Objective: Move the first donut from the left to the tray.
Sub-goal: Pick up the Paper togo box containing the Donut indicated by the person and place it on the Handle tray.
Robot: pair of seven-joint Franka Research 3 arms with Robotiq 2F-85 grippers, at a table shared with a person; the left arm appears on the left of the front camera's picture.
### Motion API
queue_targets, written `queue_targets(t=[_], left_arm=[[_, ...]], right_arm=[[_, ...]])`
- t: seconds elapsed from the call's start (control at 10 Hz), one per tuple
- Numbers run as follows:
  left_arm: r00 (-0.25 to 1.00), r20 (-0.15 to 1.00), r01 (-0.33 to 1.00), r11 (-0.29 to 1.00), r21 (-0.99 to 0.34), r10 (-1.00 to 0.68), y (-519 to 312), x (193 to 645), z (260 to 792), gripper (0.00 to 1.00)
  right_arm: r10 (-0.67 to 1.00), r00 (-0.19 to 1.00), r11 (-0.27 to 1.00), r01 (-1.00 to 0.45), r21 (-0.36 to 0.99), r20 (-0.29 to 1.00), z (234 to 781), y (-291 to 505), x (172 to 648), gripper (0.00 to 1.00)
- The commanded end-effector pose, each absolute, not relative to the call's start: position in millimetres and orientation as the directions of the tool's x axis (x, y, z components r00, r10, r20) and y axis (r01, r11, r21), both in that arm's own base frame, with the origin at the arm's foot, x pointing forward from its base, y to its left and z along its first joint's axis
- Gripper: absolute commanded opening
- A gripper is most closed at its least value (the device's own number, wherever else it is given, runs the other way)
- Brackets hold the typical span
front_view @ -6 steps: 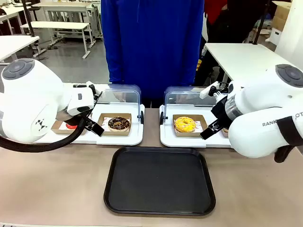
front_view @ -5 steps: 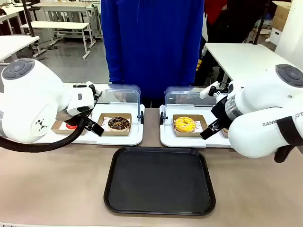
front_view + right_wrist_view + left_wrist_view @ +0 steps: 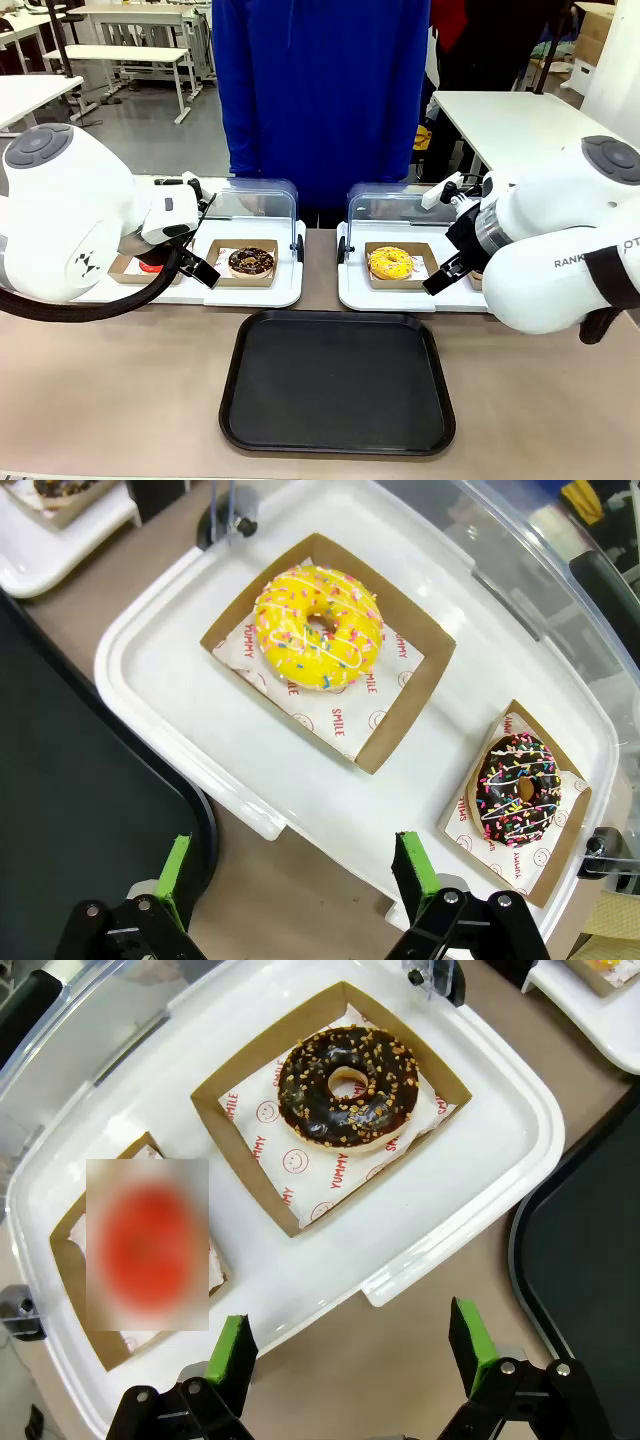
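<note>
- Red donut (image 3: 148, 1245) sits boxed beside the chocolate donut (image 3: 300, 1090).
- Left hand (image 3: 350, 1335) hovers near, spread wide, holding nothing.
- Right hand (image 3: 294, 855) gapes wide by the yellow donut (image 3: 285, 630).

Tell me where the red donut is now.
In the front view, the red donut sits on the left white tray, left of the chocolate donut, partly behind the left arm.

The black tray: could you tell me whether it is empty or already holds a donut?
Empty: the tray is bare black all over; the red donut sits in its box on a white tray.
</note>
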State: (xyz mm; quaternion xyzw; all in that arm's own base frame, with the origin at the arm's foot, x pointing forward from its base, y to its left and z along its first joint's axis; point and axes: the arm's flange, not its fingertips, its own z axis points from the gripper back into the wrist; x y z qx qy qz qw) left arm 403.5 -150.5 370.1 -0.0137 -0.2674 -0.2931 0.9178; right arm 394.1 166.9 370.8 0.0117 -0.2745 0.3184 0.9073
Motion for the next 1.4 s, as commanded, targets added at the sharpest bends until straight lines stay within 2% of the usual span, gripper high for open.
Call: queue_targets(t=[0.0,0.3,0.5,0.7,0.9,1.0,1.3], left_arm=[[0.685,0.499,0.545,0.828,0.132,-0.531,-150.5,403.5,370.2,1.0],[0.685,0.499,0.545,0.828,0.132,-0.531,-150.5,403.5,370.1,1.0],[0.686,0.519,0.594,0.805,0.007,-0.51,-135.2,433.5,437.8,1.0],[0.677,0.503,0.658,0.749,-0.085,-0.537,-101.2,450.3,492.0,1.0],[0.626,0.531,0.735,0.66,-0.155,-0.572,-47.8,462.7,520.4,1.0],[0.518,0.605,0.828,0.532,-0.176,-0.605,-7.6,468.1,528.3,1.0],[0.386,0.778,0.905,0.366,-0.215,-0.497,80.5,465.4,517.8,1.0]], right_arm=[[0.571,0.647,0.797,-0.584,-0.153,0.506,370.8,166.8,394.1,1.0],[0.571,0.647,0.797,-0.584,-0.153,0.506,370.8,166.9,394.1,1.0],[0.531,0.655,0.815,-0.567,-0.115,0.538,448.6,153.3,429.9,1.0],[0.489,0.636,0.8,-0.6,-0.016,0.596,508.6,107.8,441.1,1.0],[0.447,0.607,0.778,-0.627,0.051,0.657,535.3,34.2,434.4,1.0],[0.426,0.553,0.745,-0.663,0.069,0.716,540.4,-19.2,427.1,1.0],[0.409,0.371,0.601,-0.797,0.06,0.834,529.8,-123.2,392.0,1.0]])
